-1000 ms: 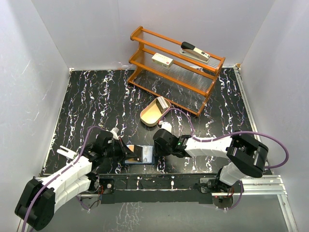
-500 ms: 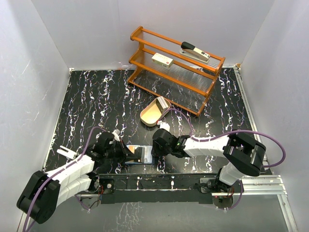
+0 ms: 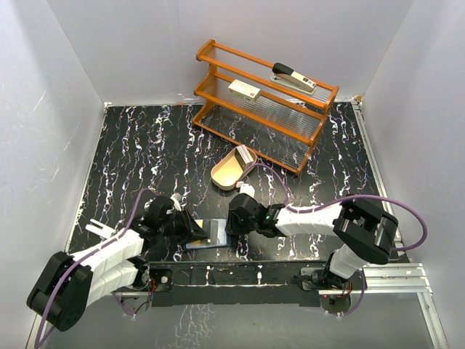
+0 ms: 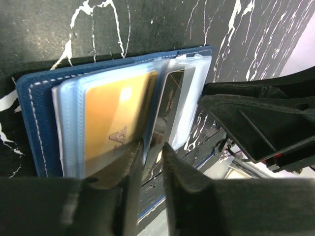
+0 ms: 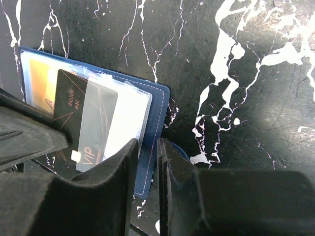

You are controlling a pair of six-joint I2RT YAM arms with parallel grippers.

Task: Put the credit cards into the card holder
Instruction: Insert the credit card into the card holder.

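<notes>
The navy card holder (image 3: 215,234) lies open near the table's front edge, its clear pockets facing up (image 4: 34,108) (image 5: 156,105). A gold card (image 4: 113,115) sits inside one pocket. A black VIP card (image 5: 74,105) (image 4: 170,101) is partly inside the adjoining pocket. My left gripper (image 3: 197,233) (image 4: 151,150) is opening at the black card's outer edge. My right gripper (image 3: 229,226) (image 5: 147,150) is partly open at the holder's blue cover edge on the opposite side. A pale card (image 3: 245,154) rests in the tan tray (image 3: 224,174).
An orange wire rack (image 3: 218,120) stands at the back, holding a cream box with a red label (image 3: 244,90) and a stapler (image 3: 293,77). White walls enclose the black marbled table on three sides. The table's front rail runs just below the holder.
My left gripper has started to open at the black card. My right gripper has shifted slightly left, still at the cover's edge. The holder has barely moved.
</notes>
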